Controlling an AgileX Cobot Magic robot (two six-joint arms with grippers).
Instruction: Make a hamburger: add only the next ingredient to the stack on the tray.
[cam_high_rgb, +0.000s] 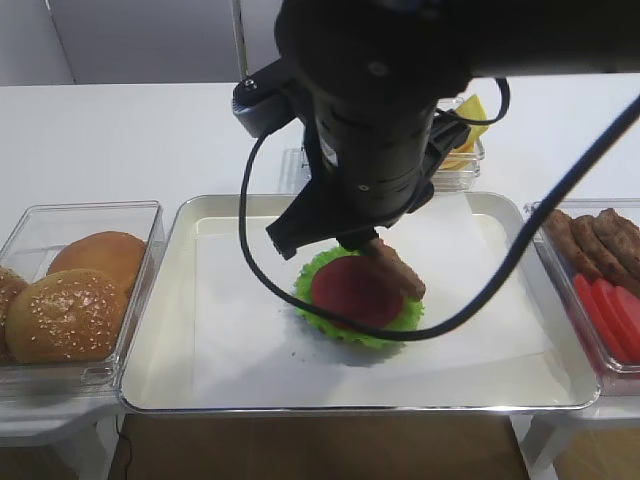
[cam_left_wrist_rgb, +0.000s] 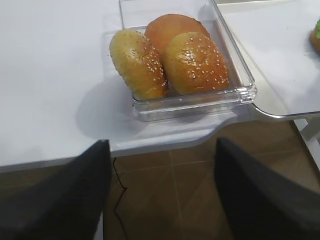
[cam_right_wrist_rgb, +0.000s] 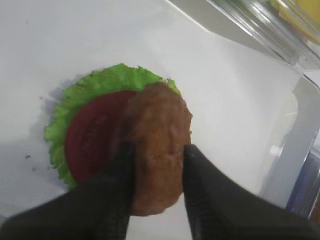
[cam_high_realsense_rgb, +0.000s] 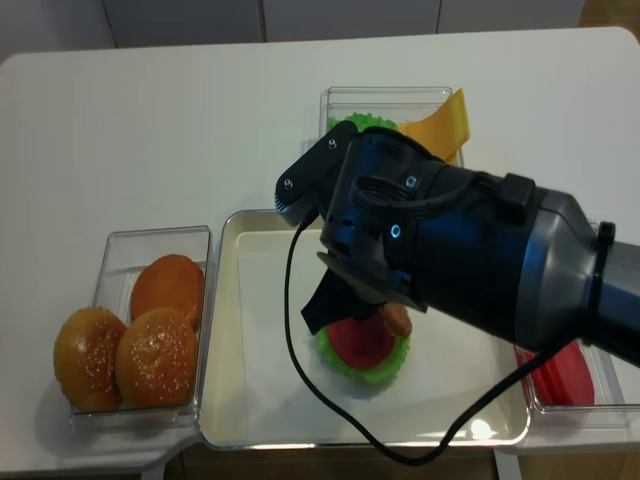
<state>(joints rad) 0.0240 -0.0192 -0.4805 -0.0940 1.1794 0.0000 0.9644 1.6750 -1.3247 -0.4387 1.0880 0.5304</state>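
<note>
The meat patty (cam_high_rgb: 398, 268) leans tilted over the right side of the stack, its lower end on the red tomato slice (cam_high_rgb: 350, 290) and green lettuce (cam_high_rgb: 312, 285). The stack sits mid-tray on white paper in the metal tray (cam_high_rgb: 160, 300). My right gripper (cam_high_rgb: 370, 245) hangs just above it. In the right wrist view the patty (cam_right_wrist_rgb: 157, 125) fills the gap between the two black fingers (cam_right_wrist_rgb: 205, 180), meeting both; whether they still press it does not show. My left gripper (cam_left_wrist_rgb: 161, 141) is open and empty over the floor, off the table's front edge.
A clear tub of sesame buns (cam_high_rgb: 70, 300) stands left of the tray. At the right, another tub (cam_high_rgb: 600, 270) holds more patties and tomato slices. A tub with cheese (cam_high_rgb: 465, 150) sits behind the tray. The right arm's black cable (cam_high_rgb: 250, 250) loops over the tray.
</note>
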